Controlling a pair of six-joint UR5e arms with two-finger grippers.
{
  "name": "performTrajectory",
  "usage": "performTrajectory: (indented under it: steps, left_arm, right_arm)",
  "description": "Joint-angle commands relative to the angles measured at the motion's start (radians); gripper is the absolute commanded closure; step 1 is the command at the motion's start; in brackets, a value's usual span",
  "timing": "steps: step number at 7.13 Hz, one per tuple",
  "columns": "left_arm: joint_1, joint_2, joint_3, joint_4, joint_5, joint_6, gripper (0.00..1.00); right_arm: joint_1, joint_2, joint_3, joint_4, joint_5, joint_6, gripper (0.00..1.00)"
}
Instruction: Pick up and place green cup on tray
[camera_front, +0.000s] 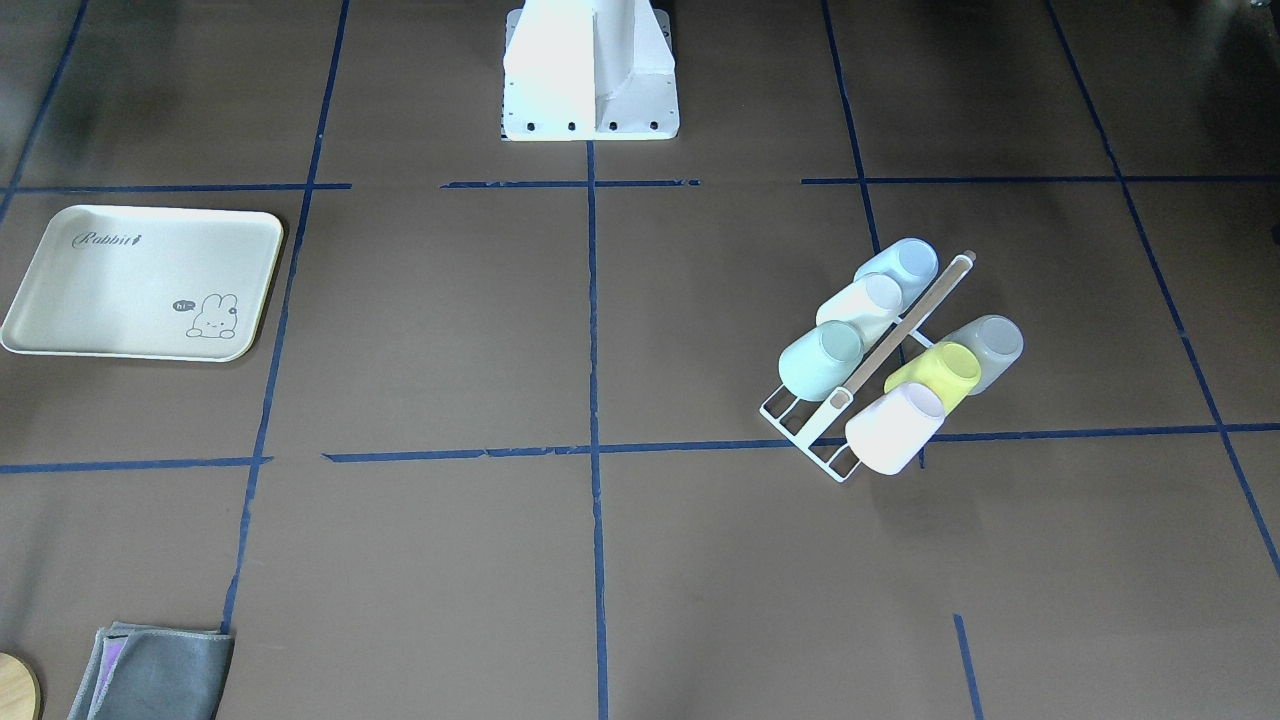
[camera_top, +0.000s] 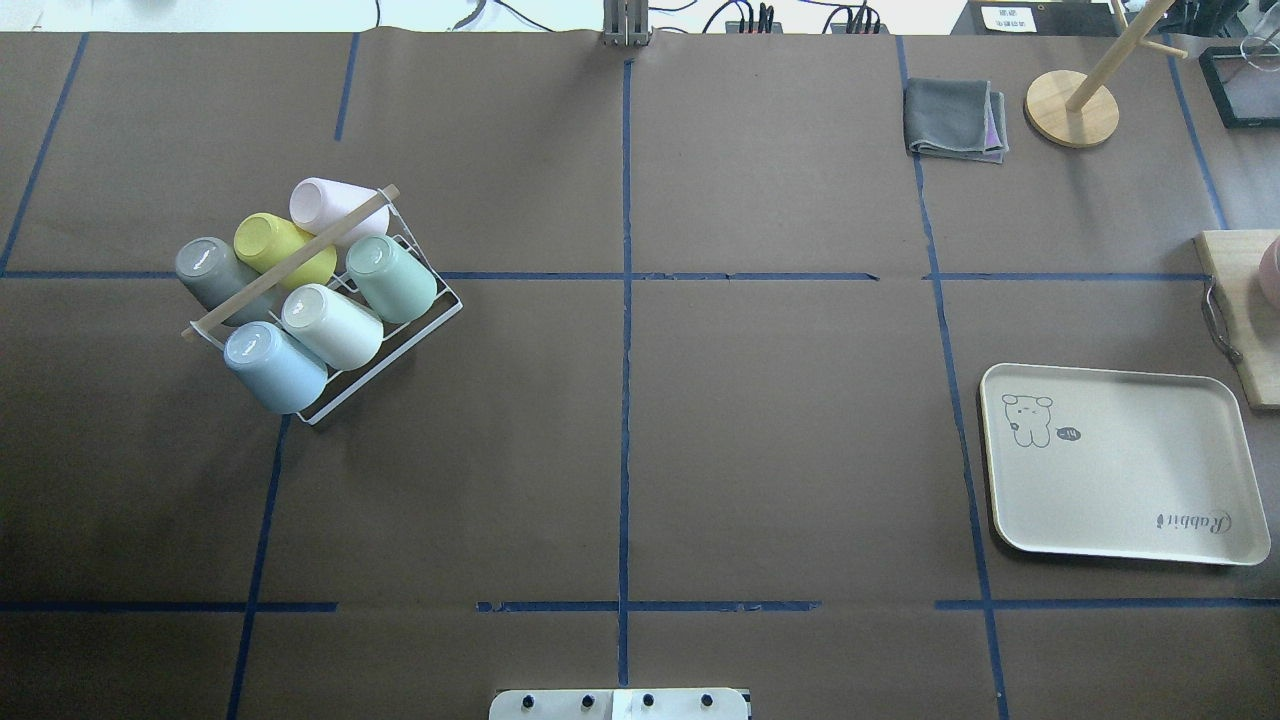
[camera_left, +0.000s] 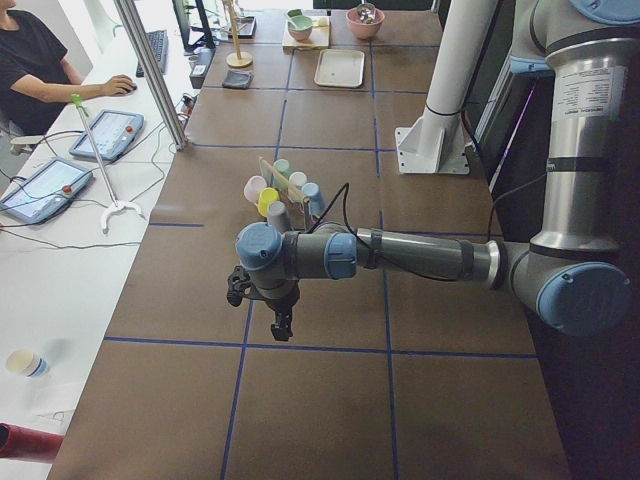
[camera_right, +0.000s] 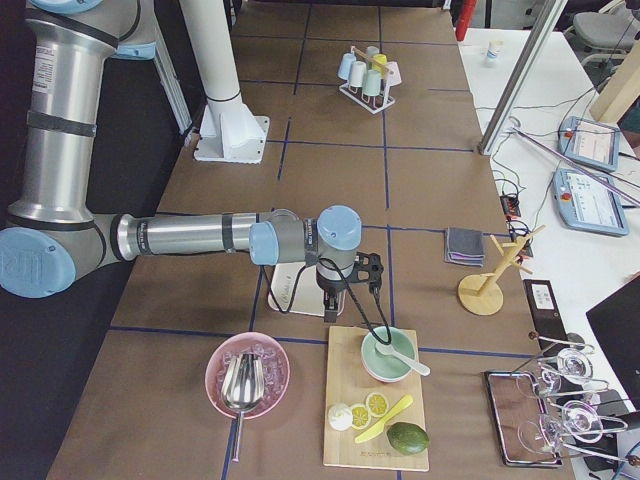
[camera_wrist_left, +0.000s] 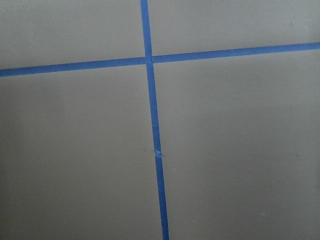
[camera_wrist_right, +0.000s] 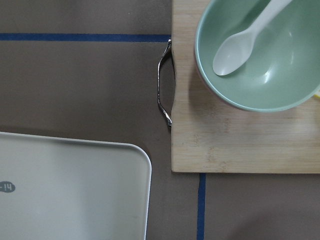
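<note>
The green cup (camera_top: 390, 278) (camera_front: 820, 360) is pale mint and lies tilted on a white wire rack (camera_top: 440, 300) with several other cups, next to a white cup (camera_top: 282, 250) and a pale pink cup (camera_top: 275, 367). The cream tray (camera_top: 1120, 500) (camera_front: 120, 290) (camera_wrist_right: 75, 200) with "Rabbit" lettering lies bare at the table's other end. My left gripper (camera_left: 283, 325) hangs over bare table short of the rack. My right gripper (camera_right: 330, 298) hangs by the tray's edge. Both show only in the side views, so I cannot tell whether they are open or shut.
A wooden board (camera_wrist_right: 240, 145) with a green bowl and white spoon (camera_wrist_right: 260, 55) lies beside the tray. A pink bowl (camera_right: 247, 375), a grey cloth (camera_top: 955, 120) and a wooden stand (camera_top: 1072, 108) are nearby. An operator (camera_left: 40, 70) sits at a side desk.
</note>
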Motion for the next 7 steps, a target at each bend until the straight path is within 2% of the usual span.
performTrajectory:
  steps: [1, 3, 4, 7]
  left_arm:
    - [-0.001, 0.001, -0.005, -0.001, -0.007, -0.001, 0.00]
    - [0.002, 0.003, -0.020, -0.001, -0.009, -0.001, 0.00]
    - [0.005, 0.004, -0.020, -0.003, -0.009, -0.001, 0.00]
    - [0.013, 0.010, -0.030, -0.020, -0.009, 0.013, 0.00]
  right_arm:
    - [-0.001, -0.023, 0.017, 0.079, 0.044, 0.003, 0.00]
    - [-0.078, -0.052, 0.012, 0.098, 0.051, 0.052, 0.00]
    - [-0.108, -0.056, 0.006, 0.145, 0.049, 0.108, 0.00]
    - [-0.208, -0.073, -0.093, 0.350, 0.020, 0.283, 0.02]
